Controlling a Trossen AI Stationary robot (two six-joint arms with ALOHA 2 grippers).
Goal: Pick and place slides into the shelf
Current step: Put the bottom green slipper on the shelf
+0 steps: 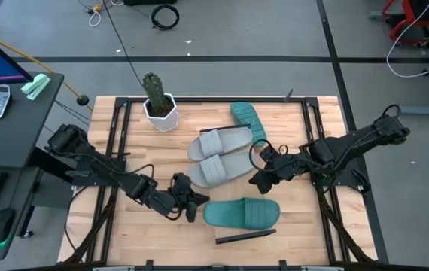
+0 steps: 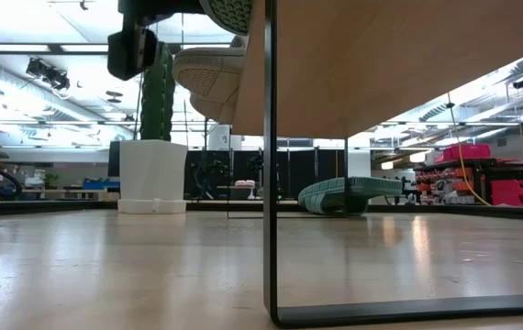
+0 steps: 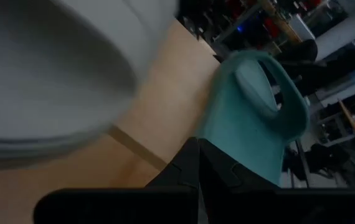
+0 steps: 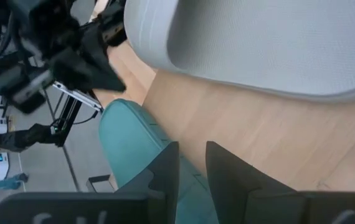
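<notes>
Both arms are crowding the near teal slide (image 1: pixel 241 213), which is lying flat on the shelf (image 1: pixel 154 226) below the two grey slides (image 1: pixel 218 154). The left gripper (image 1: pixel 190 203), fingers pressed together, is sitting right at its heel end, probably nudging or bracing it rather than grabbing. The right gripper (image 1: pixel 262 179) is hovering near its other end with fingers slightly apart, nothing between them. The second teal slide (image 1: pixel 248 120) is waiting near the cactus pot (image 1: pixel 159 109).
</notes>
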